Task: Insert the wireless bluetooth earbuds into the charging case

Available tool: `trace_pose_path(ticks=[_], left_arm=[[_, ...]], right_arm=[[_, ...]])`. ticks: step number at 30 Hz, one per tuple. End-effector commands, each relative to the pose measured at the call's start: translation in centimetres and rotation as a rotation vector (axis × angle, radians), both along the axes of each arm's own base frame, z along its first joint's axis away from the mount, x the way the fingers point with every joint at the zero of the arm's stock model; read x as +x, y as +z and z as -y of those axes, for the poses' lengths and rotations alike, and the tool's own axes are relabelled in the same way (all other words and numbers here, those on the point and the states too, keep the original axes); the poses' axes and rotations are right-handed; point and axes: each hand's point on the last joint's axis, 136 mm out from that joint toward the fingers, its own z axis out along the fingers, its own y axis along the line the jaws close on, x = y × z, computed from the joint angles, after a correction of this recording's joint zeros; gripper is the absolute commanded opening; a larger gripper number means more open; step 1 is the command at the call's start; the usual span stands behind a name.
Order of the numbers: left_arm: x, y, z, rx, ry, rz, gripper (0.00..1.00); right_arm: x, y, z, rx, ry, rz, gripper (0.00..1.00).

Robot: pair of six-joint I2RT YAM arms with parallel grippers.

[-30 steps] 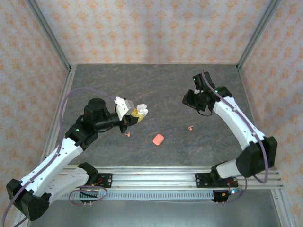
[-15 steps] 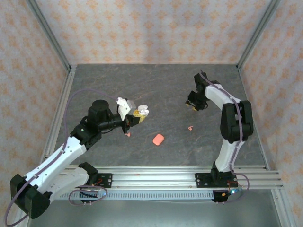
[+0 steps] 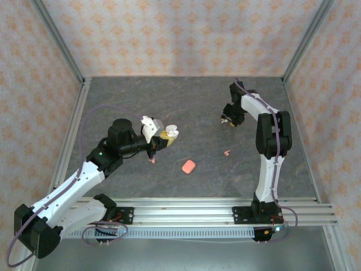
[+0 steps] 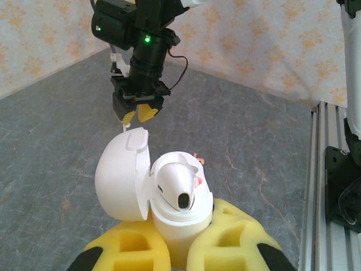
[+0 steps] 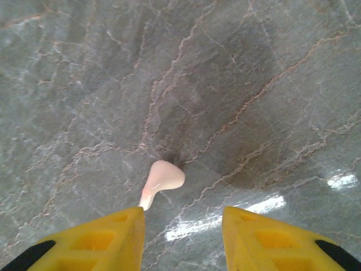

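Just beyond the right tool (image 5: 181, 217) (jaws part open), a whitish earbud (image 5: 162, 178).

Worktop (image 3: 186, 107): dark grey, stone-look surface with pale and rusty veins.
Walls (image 3: 180, 34): three sides, peach paper with a repeating orange floral motif.
Frame posts (image 3: 59, 42): silver aluminium, slanting up from the back corners.
Rails (image 3: 197, 206): aluminium, running across the near edge.
Light: bright and from above, probably overhead lamps, judging by the white glints (image 5: 342, 180) on the worktop.
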Motion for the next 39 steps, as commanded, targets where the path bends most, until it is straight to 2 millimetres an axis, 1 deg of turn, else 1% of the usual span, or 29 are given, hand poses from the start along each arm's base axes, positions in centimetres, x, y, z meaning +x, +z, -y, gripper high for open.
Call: trace_pose_path(ticks=[1, 7, 10, 15, 19, 24, 30, 34, 39], left_arm=[[0.4, 0.4, 0.2, -0.009, 0.006, 0.036, 0.00], [0.6, 0.2, 0.4, -0.002, 0.002, 0.036, 0.00], [0.7, 0.3, 0.4, -0.001, 0.000, 0.037, 0.00], [0.8, 0.4, 0.4, -0.001, 0.001, 0.040, 0.00], [0.7, 0.4, 0.4, 0.002, -0.001, 0.040, 0.00], [0.6, 0.4, 0.4, 0.002, -0.002, 0.040, 0.00], [0.6, 0.4, 0.3, 0.007, 0.000, 0.037, 0.00], [0.5, 0.4, 0.2, 0.011, 0.003, 0.039, 0.00], [0.4, 0.3, 0.0, 0.016, 0.010, 0.040, 0.00]], right_arm=[[-0.2, -0.6, 1.0, -0.051, 0.004, -0.034, 0.41], [0.2, -1.1, 0.9, -0.046, 0.008, -0.029, 0.41], [0.2, -1.0, 0.8, -0.045, 0.014, -0.038, 0.41], [-0.2, -0.1, 0.6, -0.027, 0.013, -0.028, 0.40], [-0.3, 1.3, 0.8, -0.030, 0.004, 0.010, 0.38], [0.5, 2.0, 1.0, -0.045, 0.001, 0.028, 0.37], [2.2, 0.9, 0.6, -0.038, 0.015, 0.015, 0.40], [3.3, 0.0, -0.2, -0.011, 0.044, 0.001, 0.41], [2.8, -0.9, -0.3, -0.005, 0.062, -0.028, 0.40]])
